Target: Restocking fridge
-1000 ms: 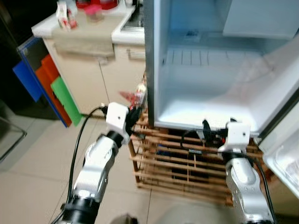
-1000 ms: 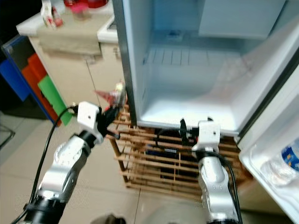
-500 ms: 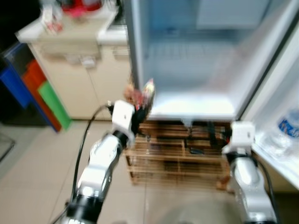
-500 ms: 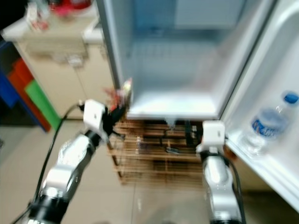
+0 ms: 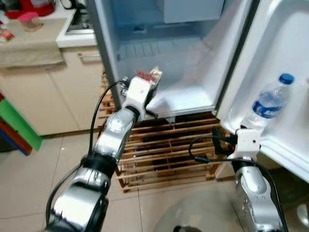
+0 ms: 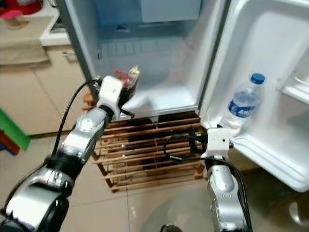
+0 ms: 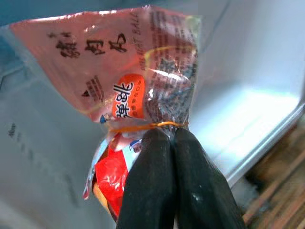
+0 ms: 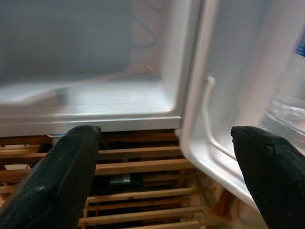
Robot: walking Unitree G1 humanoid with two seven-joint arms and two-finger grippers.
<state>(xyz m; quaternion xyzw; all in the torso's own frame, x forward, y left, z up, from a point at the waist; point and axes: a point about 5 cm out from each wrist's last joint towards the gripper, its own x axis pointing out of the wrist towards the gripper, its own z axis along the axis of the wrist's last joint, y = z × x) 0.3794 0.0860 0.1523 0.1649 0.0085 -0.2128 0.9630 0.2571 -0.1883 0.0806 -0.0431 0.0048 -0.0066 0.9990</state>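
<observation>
My left gripper [image 7: 169, 138] is shut on the knotted neck of a pink and red snack bag [image 7: 138, 71], held just inside the front edge of the open fridge [image 5: 159, 53]. In the eye views the snack bag [image 5: 149, 75] sits above the fridge floor [image 6: 164, 94] at its front left. My right gripper [image 8: 167, 157] is open and empty, low in front of the fridge's bottom lip by the door hinge; one finger [image 8: 66, 176] shows against the wooden rack. A water bottle [image 6: 243, 104] with a blue cap stands in the door shelf [image 6: 270, 150].
A wooden slatted rack [image 5: 164, 154] stands under the fridge. A beige counter and cabinet [image 5: 43, 82] lie to the left, with a green board [image 5: 14, 123] leaning below. The open fridge door [image 6: 270, 58] stands on the right. Tiled floor [image 5: 29, 188] spreads on the left.
The camera has swung right, bringing the door and bottle into view. My left gripper has moved the snack bag from beside the fridge's corner into its opening.
</observation>
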